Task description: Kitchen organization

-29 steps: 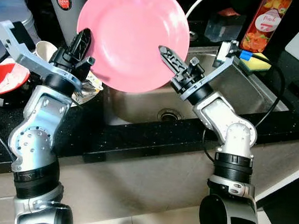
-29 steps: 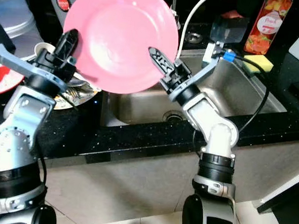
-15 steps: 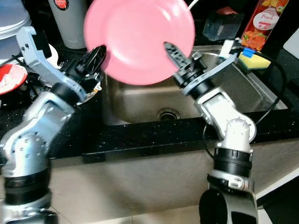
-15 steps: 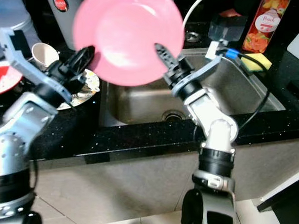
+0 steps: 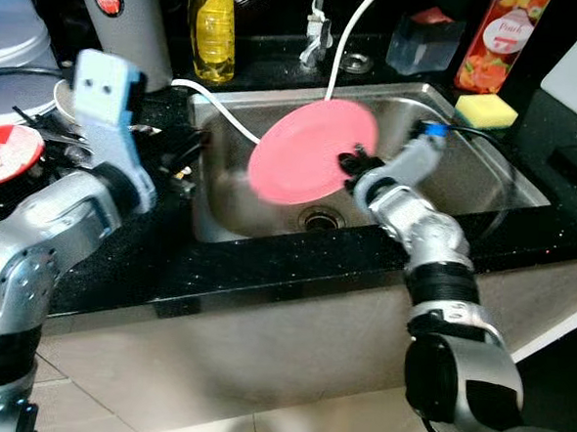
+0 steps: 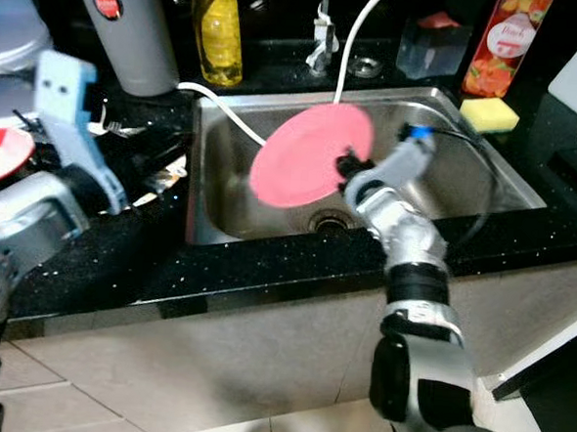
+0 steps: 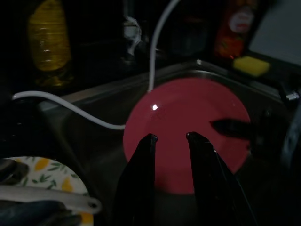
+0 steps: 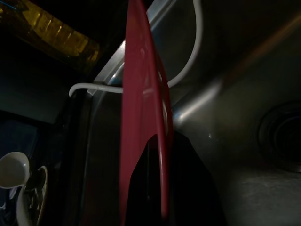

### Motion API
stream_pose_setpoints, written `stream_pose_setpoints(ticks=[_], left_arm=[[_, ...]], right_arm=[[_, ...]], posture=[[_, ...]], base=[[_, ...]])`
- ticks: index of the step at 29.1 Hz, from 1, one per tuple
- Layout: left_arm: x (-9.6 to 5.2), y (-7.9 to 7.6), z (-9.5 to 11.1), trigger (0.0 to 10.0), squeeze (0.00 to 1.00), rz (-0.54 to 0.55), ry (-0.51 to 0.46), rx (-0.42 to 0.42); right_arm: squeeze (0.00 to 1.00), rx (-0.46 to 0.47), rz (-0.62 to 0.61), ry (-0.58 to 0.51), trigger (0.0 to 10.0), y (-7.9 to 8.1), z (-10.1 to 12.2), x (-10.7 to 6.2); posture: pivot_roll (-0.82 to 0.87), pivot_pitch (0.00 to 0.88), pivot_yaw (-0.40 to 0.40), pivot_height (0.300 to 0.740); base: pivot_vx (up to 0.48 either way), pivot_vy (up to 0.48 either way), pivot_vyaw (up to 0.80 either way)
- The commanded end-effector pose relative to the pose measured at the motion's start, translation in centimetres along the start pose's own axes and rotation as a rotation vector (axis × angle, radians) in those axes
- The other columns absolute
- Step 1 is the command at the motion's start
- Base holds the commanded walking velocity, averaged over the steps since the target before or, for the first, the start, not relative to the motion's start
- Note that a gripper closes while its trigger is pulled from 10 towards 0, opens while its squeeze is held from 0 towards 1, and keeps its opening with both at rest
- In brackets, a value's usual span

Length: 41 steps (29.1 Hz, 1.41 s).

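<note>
- A black speckled table (image 5: 266, 264) was seen running across the kitchen, with a stainless steel sink (image 5: 526, 182) set into it.
- A pink plate (image 5: 307, 154) was held tilted on edge over the sink basin, above and just beside the drain (image 5: 320, 219); in the right wrist view its rim was clamped between the two black fingers (image 8: 188, 188).
- The right gripper (image 5: 355, 166) was thus closed on the plate's right edge, reaching in over the sink's front rim.
- The left gripper (image 7: 170, 141) was seen released and empty, its fingers a little apart and aimed at the plate from the table's left side, well clear of it.
- A white hose (image 5: 226, 114) was draped from the tap area across the sink's back left corner, close behind the plate.
- A yellow bottle (image 5: 212, 25), a grey canister (image 5: 120, 15), a sponge (image 5: 486, 111) and a juice carton (image 5: 495, 38) were stood around the sink; dirty dishes, among them a red bowl (image 5: 3, 155), were crowded at the left.
- The step in hand was judged to be setting the plate into the sink. It would best be lowered slowly, its lower rim brought to rest on the basin floor before the grip is loosened, and kept clear of the hose so nothing is snagged or dropped.
</note>
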<state>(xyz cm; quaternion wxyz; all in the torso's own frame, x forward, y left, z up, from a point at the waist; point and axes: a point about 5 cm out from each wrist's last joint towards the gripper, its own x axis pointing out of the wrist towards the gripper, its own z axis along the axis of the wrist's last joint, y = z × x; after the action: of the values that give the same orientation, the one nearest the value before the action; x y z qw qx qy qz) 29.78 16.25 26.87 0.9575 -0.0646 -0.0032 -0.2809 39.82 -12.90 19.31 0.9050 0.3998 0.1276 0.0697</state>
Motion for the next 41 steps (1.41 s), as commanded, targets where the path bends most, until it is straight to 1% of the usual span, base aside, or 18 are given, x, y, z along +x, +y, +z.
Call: stream_pose_setpoints(ticks=[1, 3, 8, 11, 15, 16, 17, 18, 23, 27, 30, 31, 34, 36, 37, 39, 40, 41], left_arm=[[1.4, 1.2, -1.3, 10.0, 0.00, 0.003, 0.064, -0.135], [2.5, 1.8, -2.2, 10.0, 0.00, 0.003, 0.105, -0.211], [4.0, 2.8, -4.5, 10.0, 0.00, 0.021, 0.221, -0.269], [4.8, 3.0, -5.1, 10.0, 0.00, 0.010, 0.274, -0.239], [6.2, 2.9, -4.0, 10.0, 0.00, -0.027, 0.291, -0.178], [6.5, 2.7, -3.7, 10.0, 0.00, -0.043, 0.287, -0.167], [6.6, 2.6, -3.5, 10.0, 0.00, -0.055, 0.284, -0.161], [6.9, 2.3, -3.2, 10.0, 0.00, -0.077, 0.280, -0.152], [7.6, 1.4, -2.8, 10.0, 0.00, -0.146, 0.287, -0.137], [8.0, 0.8, -3.4, 10.0, 0.00, -0.172, 0.308, -0.131], [8.1, 0.8, -3.5, 10.0, 0.00, -0.182, 0.304, -0.136], [8.0, 0.8, -3.4, 10.0, 0.00, -0.180, 0.297, -0.140], [7.9, 0.8, -3.1, 10.0, 0.00, -0.175, 0.280, -0.147], [7.4, 1.6, -2.0, 10.0, 0.00, -0.114, 0.221, -0.126], [7.4, 1.6, -2.0, 10.0, 0.00, -0.114, 0.221, -0.126], [6.6, 2.5, -0.6, 10.0, 0.00, -0.010, 0.157, -0.093], [6.2, 2.9, 0.1, 10.0, 0.00, 0.047, 0.122, -0.073], [6.2, 2.9, 0.1, 10.0, 0.00, 0.047, 0.122, -0.073]], right_arm=[[0.00, -0.003, -0.002, -0.020, 10.0, 0.7, -0.4, 0.7], [0.00, -0.006, 0.000, -0.018, 10.0, 0.9, -1.1, 1.0], [0.00, -0.041, -0.024, -0.021, 10.0, 0.6, -2.2, 1.6], [0.00, -0.029, -0.048, -0.017, 10.0, 0.3, -2.8, 1.7], [0.00, 0.023, -0.099, -0.001, 10.0, 0.0, -3.6, 1.9], [0.33, 0.038, -0.121, 0.002, 10.0, -0.1, -3.8, 1.9], [0.33, 0.047, -0.136, 0.004, 10.0, -0.2, -3.9, 1.9], [1.00, 0.046, -0.148, 0.007, 10.0, -0.1, -4.0, 2.0], [1.00, -0.008, -0.126, 0.010, 10.0, 1.1, -4.2, 2.3], [1.00, -0.102, -0.045, -0.029, 10.0, 3.2, -3.3, 2.6], [1.00, -0.131, -0.020, -0.061, 10.0, 3.8, -2.6, 2.6], [0.00, -0.142, -0.001, -0.092, 10.0, 4.3, -1.9, 2.6], [0.00, -0.160, 0.042, -0.156, 10.0, 5.1, -0.6, 2.5], [0.00, -0.290, 0.158, -0.285, 10.0, 7.5, 1.6, 2.1], [0.00, -0.290, 0.158, -0.285, 10.0, 7.5, 1.6, 2.1], [0.00, -0.422, 0.311, -0.364, 10.0, 9.8, 2.9, 1.2], [0.00, -0.460, 0.377, -0.375, 10.0, 10.6, 3.2, 0.8], [0.00, -0.460, 0.377, -0.375, 10.0, 10.6, 3.2, 0.8]], posture=[[-0.05, 0.000, 0.034, 0.740], [-0.05, 0.000, 0.049, 0.740], [-0.07, 0.000, 0.080, 0.740], [-0.07, 0.000, 0.098, 0.740], [-0.06, 0.000, 0.102, 0.740], [-0.06, 0.000, 0.101, 0.740], [-0.06, 0.000, 0.101, 0.740], [-0.05, 0.000, 0.097, 0.740], [-0.04, 0.000, 0.088, 0.740], [-0.04, 0.000, 0.076, 0.740], [-0.05, 0.000, 0.072, 0.740], [-0.05, 0.000, 0.070, 0.740], [-0.05, 0.000, 0.068, 0.740], [-0.05, 0.000, 0.072, 0.740], [-0.05, 0.000, 0.072, 0.740], [-0.06, 0.000, 0.074, 0.740], [-0.06, 0.000, 0.074, 0.740], [-0.06, 0.000, 0.074, 0.740]], base=[[0.000, 0.000, 0.00], [0.000, 0.000, 0.00], [0.000, 0.000, 0.00], [0.000, 0.000, 0.00], [0.000, 0.000, 0.00], [0.000, 0.000, 0.00], [0.000, 0.000, 0.00], [0.000, 0.000, 0.00], [0.000, 0.000, 0.00], [0.000, 0.000, 0.00], [0.000, 0.000, 0.00], [0.000, 0.000, 0.00], [0.000, 0.000, 0.00], [0.000, 0.000, 0.00], [0.000, 0.000, 0.00], [0.000, 0.000, 0.00], [0.000, 0.000, 0.00], [0.000, 0.000, 0.00]])
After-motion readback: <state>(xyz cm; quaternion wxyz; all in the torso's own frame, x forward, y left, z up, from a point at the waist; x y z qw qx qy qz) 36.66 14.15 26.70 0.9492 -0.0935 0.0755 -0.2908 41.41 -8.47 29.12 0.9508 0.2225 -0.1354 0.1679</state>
